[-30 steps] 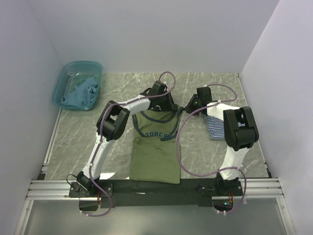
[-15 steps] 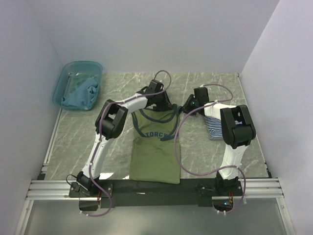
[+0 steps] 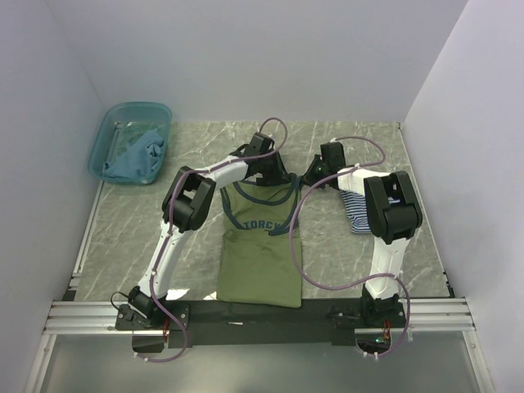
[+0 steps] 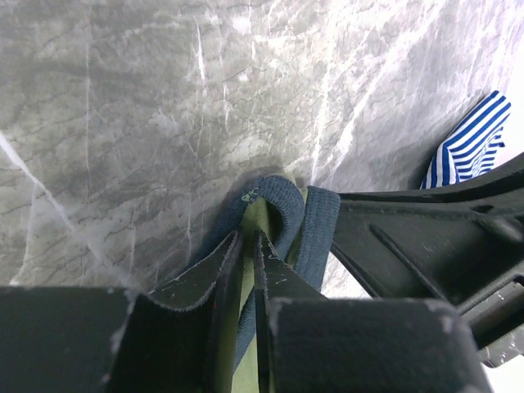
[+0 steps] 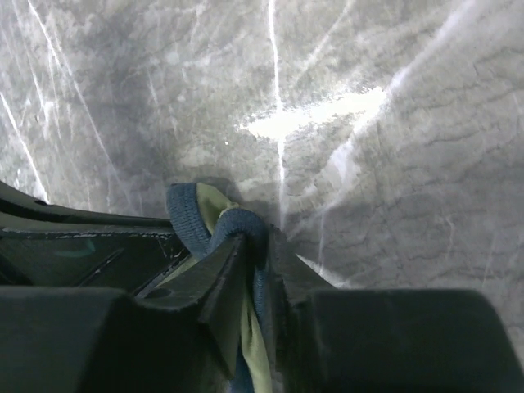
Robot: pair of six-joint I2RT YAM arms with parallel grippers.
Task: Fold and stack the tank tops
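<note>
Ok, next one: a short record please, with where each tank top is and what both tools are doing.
olive tank top: spread flat at centre, lettering up, unfolded
left tool: shut on one shoulder strap
right tool: closing on the same strap
striped tank top: lying at right, partly under the right arm
teal tank top: crumpled in the basin
stack: not started

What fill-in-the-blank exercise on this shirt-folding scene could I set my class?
1. The left gripper and the right gripper each pinch a shoulder ____ of the olive green tank top.
2. The teal-blue tank top lies crumpled inside the translucent plastic ____.
3. The striped tank top lies on the robot's ____ side.

Missing words: strap; basin; right.
</note>
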